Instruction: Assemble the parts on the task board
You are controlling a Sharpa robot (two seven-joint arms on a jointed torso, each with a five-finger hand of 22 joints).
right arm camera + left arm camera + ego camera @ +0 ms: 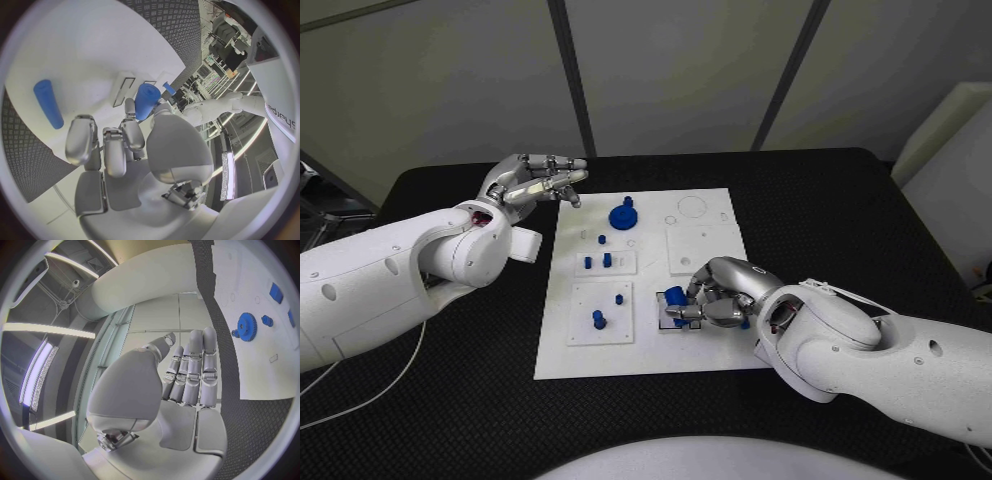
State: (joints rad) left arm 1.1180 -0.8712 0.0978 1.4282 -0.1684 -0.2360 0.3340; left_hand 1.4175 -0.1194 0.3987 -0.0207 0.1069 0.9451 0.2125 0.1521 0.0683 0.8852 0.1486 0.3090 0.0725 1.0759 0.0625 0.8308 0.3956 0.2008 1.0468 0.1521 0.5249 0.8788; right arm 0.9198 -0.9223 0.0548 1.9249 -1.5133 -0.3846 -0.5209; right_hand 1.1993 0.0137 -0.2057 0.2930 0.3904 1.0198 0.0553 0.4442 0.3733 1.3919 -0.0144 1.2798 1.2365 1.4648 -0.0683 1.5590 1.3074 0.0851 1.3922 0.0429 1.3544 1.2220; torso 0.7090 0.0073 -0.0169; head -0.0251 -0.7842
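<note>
The white task board [718,355] lies in the middle of the black table. My right hand [721,295] hovers over the board's near right part and pinches a short blue part [675,298] between thumb and fingers; the right wrist view shows that blue part [145,100] at the right hand's [125,145] fingertips. A blue cylinder [48,103] lies flat on the board close by. My left hand [538,180] hangs above the board's far left corner with straight fingers and holds nothing. A blue gear [625,215] stands on the board's far part, and the left wrist view has the gear [245,326] beyond the left hand [187,375].
Several blue pegs stand in small white plates on the board's left half, such as a far peg [607,259] and a near peg [599,319]. A square white plate [694,247] sits on the right half. Black table [877,220] surrounds the board.
</note>
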